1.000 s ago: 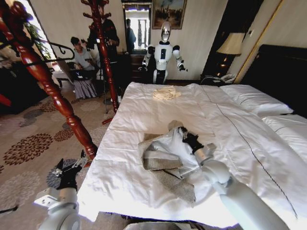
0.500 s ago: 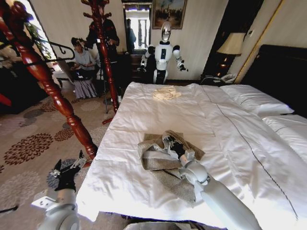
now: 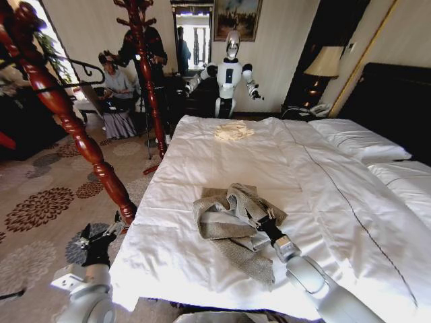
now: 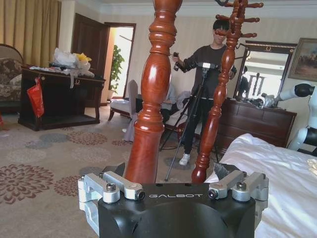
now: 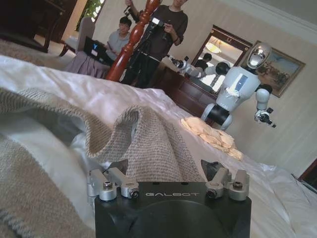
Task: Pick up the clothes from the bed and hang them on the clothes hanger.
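The clothes (image 3: 225,225), a grey-beige herringbone jacket with white lining, lie crumpled near the foot of the bed (image 3: 269,158). My right gripper (image 3: 256,215) rests low on the jacket's right side. In the right wrist view, the right gripper (image 5: 166,168) is open, with a raised fold of the jacket (image 5: 143,144) between its fingers. My left gripper (image 3: 101,237) hangs open beside the bed's near left corner, over the carpet. It holds nothing, and the left wrist view shows the left gripper (image 4: 171,171) facing a red wooden post (image 4: 151,99). A thin black clothes hanger (image 3: 86,67) hangs on that stand.
A red wooden coat stand (image 3: 74,128) rises close on my left, and a second stand (image 3: 145,67) is farther back. A pale cream garment (image 3: 234,130) lies at the bed's far edge. White pillows (image 3: 357,138) lie to the right. Another robot (image 3: 229,70) and people stand behind.
My right gripper has come down and back toward me, from above the white lining onto the jacket. The jacket's top fold now shows grey weave. The left arm has barely moved.
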Motion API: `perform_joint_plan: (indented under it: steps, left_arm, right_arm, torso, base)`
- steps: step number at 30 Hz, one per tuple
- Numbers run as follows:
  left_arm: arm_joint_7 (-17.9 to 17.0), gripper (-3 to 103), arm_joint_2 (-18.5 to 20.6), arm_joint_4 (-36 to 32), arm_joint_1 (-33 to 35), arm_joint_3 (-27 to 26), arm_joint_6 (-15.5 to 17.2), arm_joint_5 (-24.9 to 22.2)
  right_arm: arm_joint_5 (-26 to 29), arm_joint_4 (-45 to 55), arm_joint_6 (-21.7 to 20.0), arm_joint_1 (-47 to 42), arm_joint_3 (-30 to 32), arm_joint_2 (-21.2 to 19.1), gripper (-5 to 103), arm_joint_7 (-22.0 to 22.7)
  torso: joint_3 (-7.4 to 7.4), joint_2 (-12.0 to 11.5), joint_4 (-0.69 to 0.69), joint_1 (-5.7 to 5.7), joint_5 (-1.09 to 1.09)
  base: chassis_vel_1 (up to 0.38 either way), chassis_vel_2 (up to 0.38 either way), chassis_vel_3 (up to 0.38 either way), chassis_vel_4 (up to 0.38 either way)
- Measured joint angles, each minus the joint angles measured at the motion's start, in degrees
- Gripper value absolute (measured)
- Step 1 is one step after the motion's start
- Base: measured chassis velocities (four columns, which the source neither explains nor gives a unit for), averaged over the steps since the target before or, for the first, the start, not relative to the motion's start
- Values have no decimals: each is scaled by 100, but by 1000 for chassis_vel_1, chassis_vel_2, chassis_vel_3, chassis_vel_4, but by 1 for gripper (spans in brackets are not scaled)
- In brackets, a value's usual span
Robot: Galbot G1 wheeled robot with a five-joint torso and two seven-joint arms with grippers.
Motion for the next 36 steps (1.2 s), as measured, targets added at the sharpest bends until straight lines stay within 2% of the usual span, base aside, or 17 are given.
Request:
perform_joint_plan:
  steps: [1,4,7,8,10,13,18,28,30,32,36]
  left_arm:
    - [0,100,0,-11,0,1,2,0]
    - [0,100,3,-52,12,-15,6,-8]
    - [-2,100,5,-64,21,-29,7,-15]
    - [-3,100,6,-74,24,-32,8,-20]
    - [-7,100,6,-106,31,-33,13,-27]
    - [-7,100,-1,-119,35,-21,15,-28]
    - [-13,100,0,-120,51,-2,16,-25]
    - [-16,100,28,-135,69,-33,24,-19]
    - [-17,100,33,-136,73,-45,24,-19]
    - [-17,100,36,-137,83,-62,24,-22]
    - [-19,100,38,-128,81,-74,24,-24]
  right_arm:
    - [-68,-7,-34,-36,3,-28,86,-5]
    - [-378,-104,-183,-133,9,-119,98,-12]
    - [-673,-166,-207,-169,55,-138,100,-19]
    - [-910,-206,-224,-194,102,-143,100,-21]
    - [-1766,-325,-242,-255,290,-133,100,-72]
    - [-1988,-362,-183,-249,337,-80,100,-100]
    - [-1825,-315,-133,-79,286,36,100,-47]
    - [-1201,-502,299,445,-89,207,100,-84]
    - [-1036,-599,381,573,-143,245,100,-100]
    - [-529,-661,461,831,-175,322,100,-104]
    - [-201,-649,538,1059,-140,347,100,-115]
  torso:
    - [0,0,1,0,0]
    - [0,0,0,0,0]
    - [0,0,1,0,0]
    - [0,0,1,0,0]
    - [0,0,-1,0,-2]
    - [0,0,0,0,-1]
    - [0,0,1,0,-2]
    - [0,0,0,0,-2]
    - [1,0,-1,0,-1]
    - [1,0,0,0,-1]
    - [1,0,1,0,-2]
  base:
    - [0,0,0,0]
    - [0,0,0,0]
    - [0,0,0,0]
    - [0,0,0,0]
    - [0,0,0,0]
    - [0,0,0,0]
    - [0,0,0,0]
    - [0,0,0,0]
    - [0,0,0,0]
    - [0,0,0,0]
    - [0,0,0,0]
